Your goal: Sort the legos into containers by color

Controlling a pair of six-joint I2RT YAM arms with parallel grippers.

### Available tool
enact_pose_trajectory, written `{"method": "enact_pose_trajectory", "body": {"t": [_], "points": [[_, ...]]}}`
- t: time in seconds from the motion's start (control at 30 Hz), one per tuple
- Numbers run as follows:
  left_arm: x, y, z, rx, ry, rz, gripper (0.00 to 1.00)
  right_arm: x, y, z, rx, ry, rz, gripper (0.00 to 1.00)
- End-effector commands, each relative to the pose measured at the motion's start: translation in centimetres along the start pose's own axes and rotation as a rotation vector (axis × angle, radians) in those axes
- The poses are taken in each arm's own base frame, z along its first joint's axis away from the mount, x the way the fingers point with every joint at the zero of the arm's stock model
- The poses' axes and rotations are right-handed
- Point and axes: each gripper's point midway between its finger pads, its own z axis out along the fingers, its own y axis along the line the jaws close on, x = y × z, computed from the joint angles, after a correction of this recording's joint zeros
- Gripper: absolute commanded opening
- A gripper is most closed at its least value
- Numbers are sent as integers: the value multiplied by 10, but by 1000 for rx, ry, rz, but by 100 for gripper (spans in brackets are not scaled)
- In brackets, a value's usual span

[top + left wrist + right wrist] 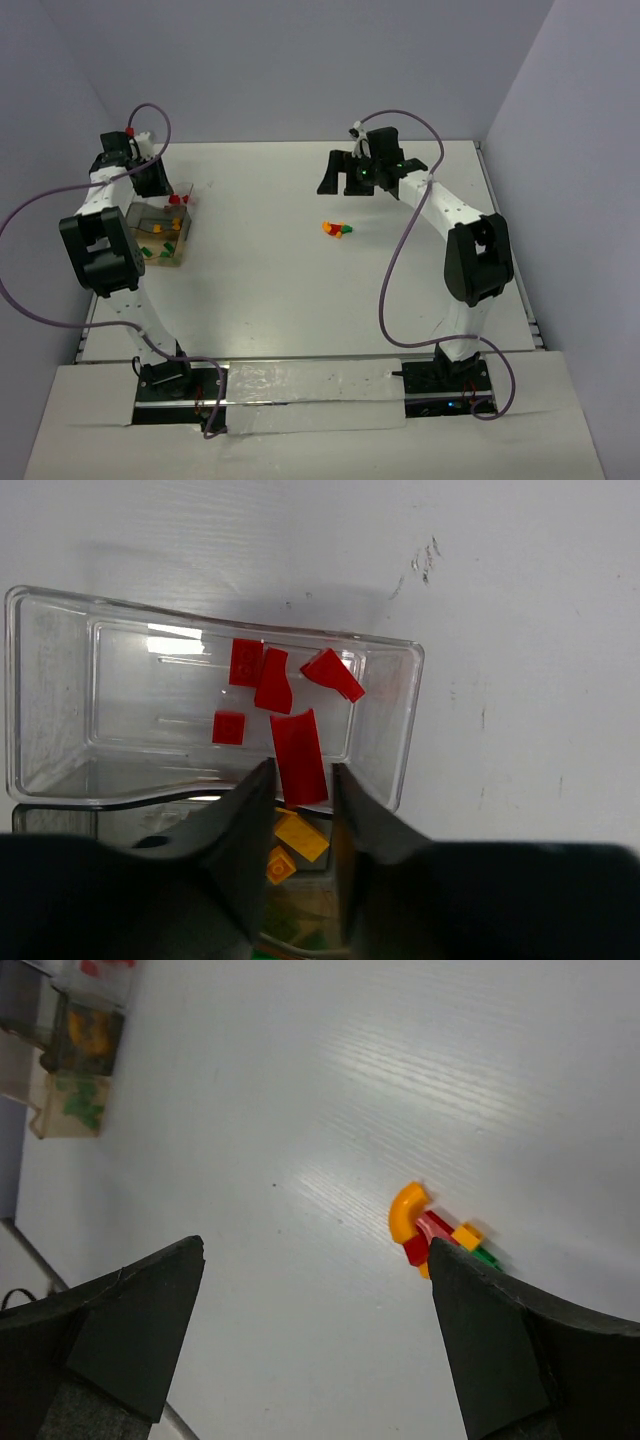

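Presently, the legos stand in two places. Four red pieces point(272, 680) lie flat on the clear floor of the end compartment point(60, 620) of the containers point(160, 238), and a long red brick point(298, 755) is above that compartment's near wall, at the centre of the left wrist view. The adjoining compartment, at the lower edge of that view, shows orange-yellow bricks point(300, 837), with a trace of green below them. The left gripper point(302, 770) has its jaws a narrow way apart with the long red brick between them; whether they press on it cannot be told. In the top view the containers sit at the left middle of the frame, near the left edge of the white table point(300, 300). The remaining legos form a loose cluster point(338, 229) just right of centre in that view, well apart from the containers: an orange curved piece point(405, 1210), a red piece point(425, 1237), a small yellow brick point(466, 1235) and a green piece point(487, 1256), touching one another. The right gripper point(358, 178) is above the cluster in the frame, jaws fully spread and holding nothing. In the right wrist view the cluster lies just beside the right-hand finger point(500, 1340), at the right middle of the frame.
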Motion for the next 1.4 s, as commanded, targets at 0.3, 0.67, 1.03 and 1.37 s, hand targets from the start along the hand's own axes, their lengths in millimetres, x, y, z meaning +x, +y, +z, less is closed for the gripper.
{"method": "enact_pose_trajectory", "body": {"t": [0.3, 0.67, 1.03, 1.37], "points": [[-48, -6, -26, -11, -126, 25, 54, 38, -64, -19, 209, 164, -282, 83], [-40, -88, -94, 327, -165, 139, 55, 81, -103, -9, 129, 421, -666, 43], [-37, -101, -107, 379, -168, 107, 56, 83, -105, 29, 94, 479, -794, 53], [-39, -100, -108, 375, -164, 110, 56, 92, -90, 54, 32, 496, -907, 49]]}}
